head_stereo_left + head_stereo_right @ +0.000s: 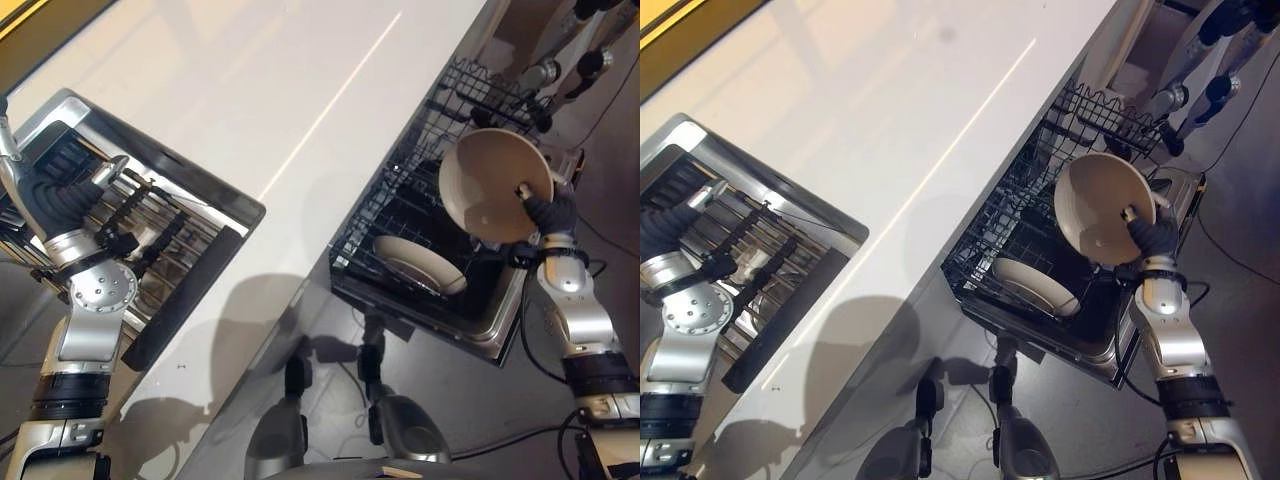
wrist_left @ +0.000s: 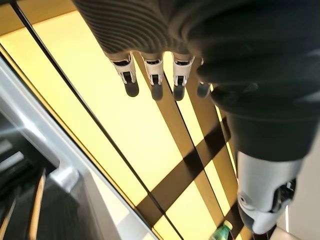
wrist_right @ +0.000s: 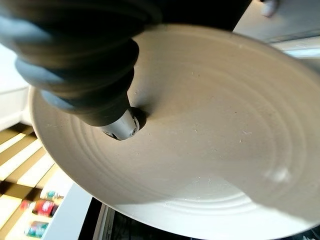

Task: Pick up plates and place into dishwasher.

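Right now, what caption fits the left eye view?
Right robot hand holds a plate over the dishwasher rack.

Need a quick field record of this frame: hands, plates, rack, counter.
right hand: pinching the rim of a beige plate, thumb on its face
held plate: tilted, raised above the dishwasher rack
racked plate: second beige plate already lying in the rack's lower part
left hand: fingers straight, holding nothing, over the dish rack at the counter's left end
counter: white worktop between the two racks
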Available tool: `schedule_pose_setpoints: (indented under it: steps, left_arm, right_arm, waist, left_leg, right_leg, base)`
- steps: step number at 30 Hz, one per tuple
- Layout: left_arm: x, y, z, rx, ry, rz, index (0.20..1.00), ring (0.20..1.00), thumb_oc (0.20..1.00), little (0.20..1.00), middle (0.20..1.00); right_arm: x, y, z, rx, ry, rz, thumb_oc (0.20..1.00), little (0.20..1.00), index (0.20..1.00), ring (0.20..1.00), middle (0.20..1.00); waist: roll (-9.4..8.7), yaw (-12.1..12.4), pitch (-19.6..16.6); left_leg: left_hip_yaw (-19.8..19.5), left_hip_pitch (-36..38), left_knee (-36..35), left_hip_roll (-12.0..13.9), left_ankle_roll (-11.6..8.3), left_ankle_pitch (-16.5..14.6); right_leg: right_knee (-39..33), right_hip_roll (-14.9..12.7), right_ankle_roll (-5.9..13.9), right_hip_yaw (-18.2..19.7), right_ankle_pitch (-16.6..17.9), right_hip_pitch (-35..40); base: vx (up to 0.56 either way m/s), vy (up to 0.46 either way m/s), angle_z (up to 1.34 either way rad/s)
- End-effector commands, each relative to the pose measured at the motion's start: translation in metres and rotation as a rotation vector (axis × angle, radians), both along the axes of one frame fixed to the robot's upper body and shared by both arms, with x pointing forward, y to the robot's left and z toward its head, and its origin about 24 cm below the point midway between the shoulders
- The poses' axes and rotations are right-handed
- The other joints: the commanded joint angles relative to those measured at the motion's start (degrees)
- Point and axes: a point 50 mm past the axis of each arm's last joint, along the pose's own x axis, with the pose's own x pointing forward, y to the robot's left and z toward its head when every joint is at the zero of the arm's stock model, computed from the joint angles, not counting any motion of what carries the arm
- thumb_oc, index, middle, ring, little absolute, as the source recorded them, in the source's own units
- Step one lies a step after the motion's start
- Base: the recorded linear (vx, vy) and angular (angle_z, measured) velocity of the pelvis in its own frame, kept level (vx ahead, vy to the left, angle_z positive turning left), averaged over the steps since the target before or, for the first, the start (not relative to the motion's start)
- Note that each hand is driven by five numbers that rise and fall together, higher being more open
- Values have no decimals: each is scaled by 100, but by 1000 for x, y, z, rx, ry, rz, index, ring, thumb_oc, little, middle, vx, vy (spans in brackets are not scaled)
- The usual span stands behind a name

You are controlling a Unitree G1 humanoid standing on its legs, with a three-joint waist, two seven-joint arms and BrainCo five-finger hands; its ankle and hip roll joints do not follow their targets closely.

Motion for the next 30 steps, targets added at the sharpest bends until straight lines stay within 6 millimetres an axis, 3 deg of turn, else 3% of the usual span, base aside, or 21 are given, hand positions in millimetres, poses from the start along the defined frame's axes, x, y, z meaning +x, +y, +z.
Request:
schedule_pose_setpoints:
  steps: [1, 8, 17, 30]
  left_arm:
    - [4, 2, 16, 43, -62, 19, 1000, 1000, 1000, 1000, 1000]
    - [8, -1, 27, 49, -98, 7, 1000, 1000, 1000, 1000, 1000]
    - [13, -2, 35, 53, -114, -4, 1000, 1000, 1000, 1000, 1000]
    - [19, -8, 51, 87, -142, -16, 1000, 1000, 1000, 1000, 1000]
  right_arm:
    - [2, 5, 50, -244, -186, -29, 200, 200, 200, 200, 200]
    - [12, 6, 65, -543, -139, -81, 200, 200, 200, 200, 200]
    - [25, 15, 63, -670, -53, 9, 200, 200, 200, 200, 200]
    - [44, 22, 21, -638, 235, 198, 200, 200, 200, 200, 200]
  waist:
    - [-47, -17, -264]
    - [67, 10, -35]
    - [149, 43, 111]
    - [159, 127, 252]
  left_leg:
    - [-292, -525, 360, 275, -36, 115]
    - [-307, -860, 392, 204, -52, 197]
    - [-281, -1074, 375, 147, -52, 265]
    - [-265, -1482, 549, 112, -41, 317]
  right_leg:
    - [728, -539, 516, 128, -338, -421]
    - [827, -571, 473, 91, -335, -756]
    - [888, -597, 469, 42, -333, -1000]
    - [968, -571, 464, -10, -309, -1305]
  base:
    - [-52, -3, 1]
    - [-62, 11, 2]
    - [-15, 1, 0]
    - [-41, -51, 4]
